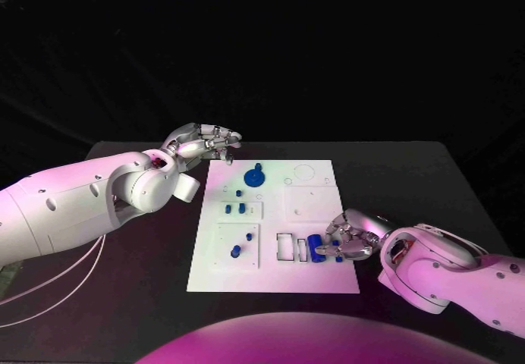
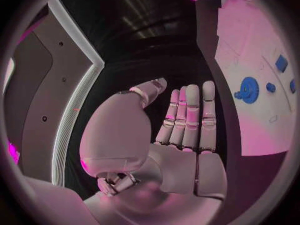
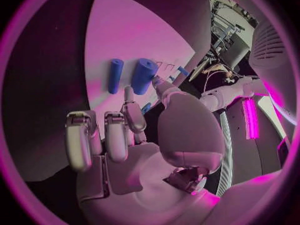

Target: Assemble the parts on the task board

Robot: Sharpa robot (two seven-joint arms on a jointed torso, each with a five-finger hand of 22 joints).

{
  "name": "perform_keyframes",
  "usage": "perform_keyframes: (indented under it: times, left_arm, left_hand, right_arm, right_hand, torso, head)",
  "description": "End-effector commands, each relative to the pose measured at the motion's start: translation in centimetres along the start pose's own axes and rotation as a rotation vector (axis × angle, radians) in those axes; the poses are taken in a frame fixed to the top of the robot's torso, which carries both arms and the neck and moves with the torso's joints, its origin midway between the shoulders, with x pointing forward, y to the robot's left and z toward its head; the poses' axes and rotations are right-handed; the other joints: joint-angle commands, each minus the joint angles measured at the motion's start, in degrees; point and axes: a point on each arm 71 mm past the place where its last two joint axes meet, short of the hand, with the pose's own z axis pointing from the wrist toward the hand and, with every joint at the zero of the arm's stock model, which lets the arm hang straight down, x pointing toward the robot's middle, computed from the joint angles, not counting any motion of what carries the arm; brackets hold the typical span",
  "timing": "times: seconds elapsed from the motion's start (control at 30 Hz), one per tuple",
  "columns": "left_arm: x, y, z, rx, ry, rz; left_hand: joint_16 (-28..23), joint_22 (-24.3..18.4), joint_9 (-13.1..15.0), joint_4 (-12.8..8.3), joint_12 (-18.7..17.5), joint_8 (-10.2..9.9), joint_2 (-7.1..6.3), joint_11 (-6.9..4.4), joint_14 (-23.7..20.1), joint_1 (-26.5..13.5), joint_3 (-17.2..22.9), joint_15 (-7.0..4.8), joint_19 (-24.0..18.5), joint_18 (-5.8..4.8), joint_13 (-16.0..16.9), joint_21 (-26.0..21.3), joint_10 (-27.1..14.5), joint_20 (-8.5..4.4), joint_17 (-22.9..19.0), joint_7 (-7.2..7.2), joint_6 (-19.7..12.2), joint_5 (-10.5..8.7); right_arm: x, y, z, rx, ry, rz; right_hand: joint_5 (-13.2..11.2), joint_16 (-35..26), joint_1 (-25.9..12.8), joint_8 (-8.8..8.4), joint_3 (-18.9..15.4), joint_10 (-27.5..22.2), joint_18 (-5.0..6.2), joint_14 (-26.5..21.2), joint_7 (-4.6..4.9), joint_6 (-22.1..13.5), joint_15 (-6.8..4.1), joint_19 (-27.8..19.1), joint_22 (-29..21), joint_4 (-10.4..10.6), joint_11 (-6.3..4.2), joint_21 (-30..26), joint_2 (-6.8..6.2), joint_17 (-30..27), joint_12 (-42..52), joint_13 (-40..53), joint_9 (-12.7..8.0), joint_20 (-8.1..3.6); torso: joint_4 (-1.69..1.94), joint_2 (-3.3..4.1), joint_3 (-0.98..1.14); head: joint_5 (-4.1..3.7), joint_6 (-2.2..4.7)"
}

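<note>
Nearest the camera, toward the desk's near right corner: right hand (image 1: 352,236), reaching over the right edge of the task board (image 1: 274,280). Thumb and a fingertip sit at a thick blue cylinder (image 3: 144,75). Whether they pinch it or only touch it I cannot tell; the other fingers are curled loosely, apart from it. A thinner blue cylinder (image 3: 115,75) lies just beside it, untouched. Both lie flat on the board's near right part, by the narrow rectangular slots (image 1: 284,247).

Long axes: the two cylinders lie parallel, each running from the board's near edge toward its far edge. Neither stands upright.

Step in hand, as I judge it: taking up the thick cylinder to seat it. To do it well, grip across the round body near mid-length so it does not roll or pivot, lift clear of the thin neighbour, then turn it to match its recess before lowering. Which recess it belongs to I cannot tell.

Mid board: small blue parts (image 1: 237,207) sit in the left-hand blocks. Farther on, a blue gear (image 1: 255,178).

Far left corner of the board: left hand (image 1: 208,143), off the board over the desk (image 1: 438,182), holding nothing. Wrist view shows its fingers straight and pressed side by side.
</note>
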Motion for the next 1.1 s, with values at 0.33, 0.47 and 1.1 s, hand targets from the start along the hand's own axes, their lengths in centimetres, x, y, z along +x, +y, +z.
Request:
perform_keyframes:
  times: [0.33, 0.47, 1.1]
  left_arm:
    - [0.3, -0.1, 0.0, 0.004, 0.021, -0.005]
    - [0.2, -0.1, 0.0, 0.003, 0.021, -0.005]
    - [0.1, -0.1, -0.1, 0.002, 0.018, -0.004]
  left_hand:
    - [-0.10, -0.08, 0.06, 0.19, -0.25, 0.35, 0.45, 0.23, 0.19, -0.21, -0.25, 0.22, 0.10, 0.63, -0.14, 0.01, 0.03, 0.23, -0.12, 0.01, -0.36, 0.07]
    - [-0.10, -0.08, 0.06, 0.19, -0.25, 0.35, 0.45, 0.23, 0.19, -0.21, -0.25, 0.22, 0.10, 0.63, -0.14, 0.01, 0.03, 0.23, -0.12, 0.01, -0.36, 0.07]
    - [-0.10, -0.08, 0.06, 0.19, -0.25, 0.35, 0.45, 0.23, 0.19, -0.21, -0.25, 0.22, 0.10, 0.63, -0.14, 0.01, 0.03, 0.23, -0.12, 0.01, -0.36, 0.07]
  right_arm:
    - [1.1, 0.2, 0.9, 0.015, 0.014, -0.056]
    - [1.4, 0.3, 1.1, 0.019, 0.024, -0.051]
    - [1.3, 0.3, 0.9, 0.049, -0.005, 0.035]
  right_hand:
    - [-0.21, 0.35, 0.77, 0.41, -0.33, 0.60, -1.08, 4.49, -0.09, 0.60, -0.33, 4.88, 14.27, 0.25, -0.16, 0.34, -0.06, 7.89, 0.76, 0.50, 0.18, -0.37]
    - [0.02, 0.47, 1.46, 0.43, -0.21, 0.73, -1.10, 4.55, -0.18, 0.80, -0.39, 4.90, 14.29, 0.37, -0.24, 0.40, 0.12, 8.20, 1.06, 0.79, 0.34, -0.42]
    - [4.50, 0.99, 4.31, 0.85, 4.60, 3.03, -1.41, 4.79, -1.41, 3.94, -1.30, 5.48, 14.70, 0.73, -1.35, 1.78, 1.18, 9.45, 4.52, 4.11, 1.35, -1.21]
  torso:
    - [0.06, 0.00, -0.05]
    - [0.09, 0.00, -0.08]
    - [-0.01, -0.08, -0.12]
  head:
    - [0.11, 0.00]
    - [0.05, 0.00]
    - [-0.08, 0.00]
